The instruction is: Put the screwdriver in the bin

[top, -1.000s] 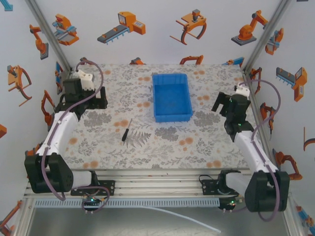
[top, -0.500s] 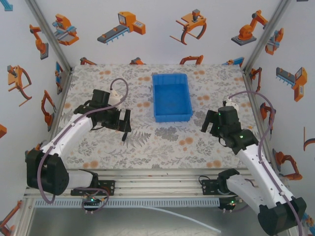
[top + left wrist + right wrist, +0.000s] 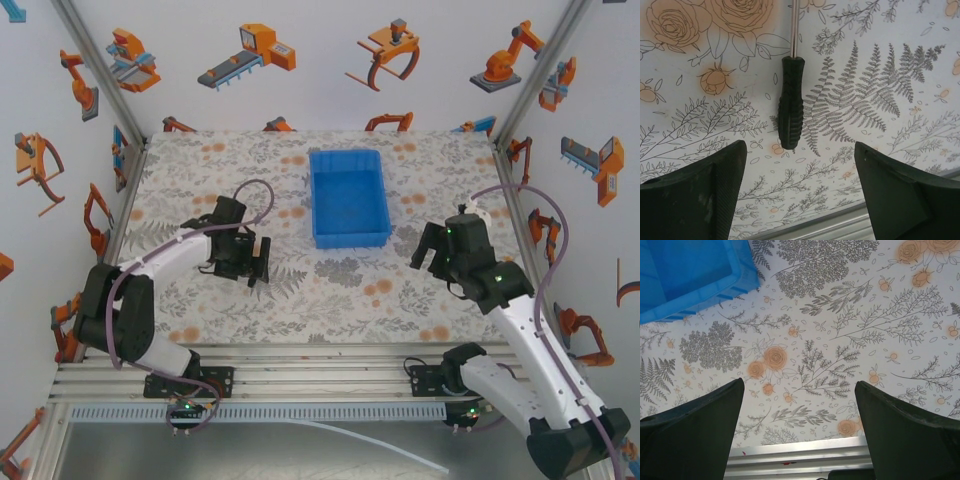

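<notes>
left gripper (image 3: 256, 272) spread wide, poised over screwdriver (image 3: 791, 110) handle for grasp | bin (image 3: 350, 239) at 2 o'clock | right gripper (image 3: 799, 390) spread, empty

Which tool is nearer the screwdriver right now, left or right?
Left. The left tool hovers open directly over the screwdriver. The right tool is far off, open, near the right front corner of the bin.

From high at the near side, the top camera takes in the whole table (image 3: 330, 300). The left wrist camera looks down close on the screwdriver (image 3: 791, 112). The right wrist camera looks down on a corner of the bin (image 3: 685, 275), shared with the top view.
</notes>
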Available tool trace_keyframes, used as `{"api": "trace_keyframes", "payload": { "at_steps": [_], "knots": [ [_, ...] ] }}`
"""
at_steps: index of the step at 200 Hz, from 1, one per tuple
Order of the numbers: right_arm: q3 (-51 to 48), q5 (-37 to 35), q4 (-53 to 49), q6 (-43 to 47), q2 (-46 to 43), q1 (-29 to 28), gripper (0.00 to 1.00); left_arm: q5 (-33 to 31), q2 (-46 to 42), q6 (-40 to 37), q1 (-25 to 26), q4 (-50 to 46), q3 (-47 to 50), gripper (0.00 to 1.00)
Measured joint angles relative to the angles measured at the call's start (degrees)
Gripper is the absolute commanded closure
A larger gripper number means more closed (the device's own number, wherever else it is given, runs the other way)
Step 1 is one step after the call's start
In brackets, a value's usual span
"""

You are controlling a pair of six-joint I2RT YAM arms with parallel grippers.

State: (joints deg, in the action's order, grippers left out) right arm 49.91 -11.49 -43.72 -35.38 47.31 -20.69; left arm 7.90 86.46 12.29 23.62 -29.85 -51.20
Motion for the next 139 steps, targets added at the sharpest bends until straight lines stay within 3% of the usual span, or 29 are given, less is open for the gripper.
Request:
{"api": "trace_keyframes", "payload": {
  "at_steps": [100,139],
  "knots": [
    [-0.35,-0.9,-3.41,-1.29,-8.26,-0.13,0.17,-8.61,7.89,2.38,3.82,1.44,-3.82,0.36],
    [-0.35,-1.75,-5.03,-1.27,-10.93,-0.13,0.17,-11.78,8.96,2.32,5.07,1.51,-4.57,0.5]
  ]
}}
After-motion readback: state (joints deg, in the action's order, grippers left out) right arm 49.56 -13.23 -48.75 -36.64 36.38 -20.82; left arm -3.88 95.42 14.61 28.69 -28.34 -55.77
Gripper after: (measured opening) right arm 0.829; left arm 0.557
